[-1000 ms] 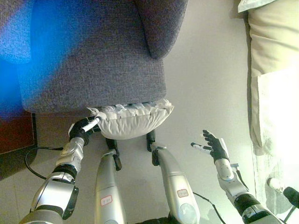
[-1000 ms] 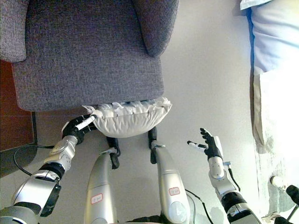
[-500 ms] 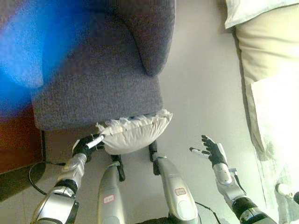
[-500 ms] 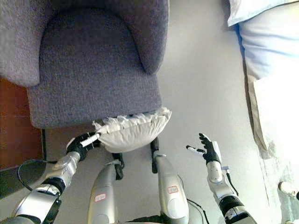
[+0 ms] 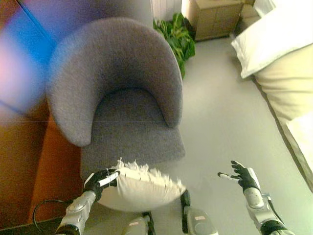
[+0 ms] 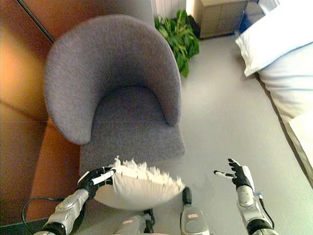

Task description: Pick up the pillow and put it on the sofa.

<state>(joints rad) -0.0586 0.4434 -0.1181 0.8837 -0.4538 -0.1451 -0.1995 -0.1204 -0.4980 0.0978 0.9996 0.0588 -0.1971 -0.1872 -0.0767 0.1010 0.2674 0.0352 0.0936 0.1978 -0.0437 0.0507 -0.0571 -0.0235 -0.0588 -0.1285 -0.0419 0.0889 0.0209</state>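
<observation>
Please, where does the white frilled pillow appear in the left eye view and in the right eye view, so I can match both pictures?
Left eye view: the white fabric pillow with a frilled edge is at bottom centre, its left end gripped by the left robot hand.
Right eye view: the pillow is at bottom centre too, a little further left.
Shared landmark: the grey rounded fabric armchair, directly above the pillow.

Sofa (image 6: 117, 93): centre, its seat facing the robot.
Pillow (image 6: 139, 186): just before the seat's front edge, at the left hand (image 6: 97, 178).
Right hand (image 6: 239, 175): well right of pillow, over floor (image 6: 225, 122).
Plant (image 6: 181, 39): behind the sofa's right side.
Bed (image 6: 283, 63): far right.
</observation>
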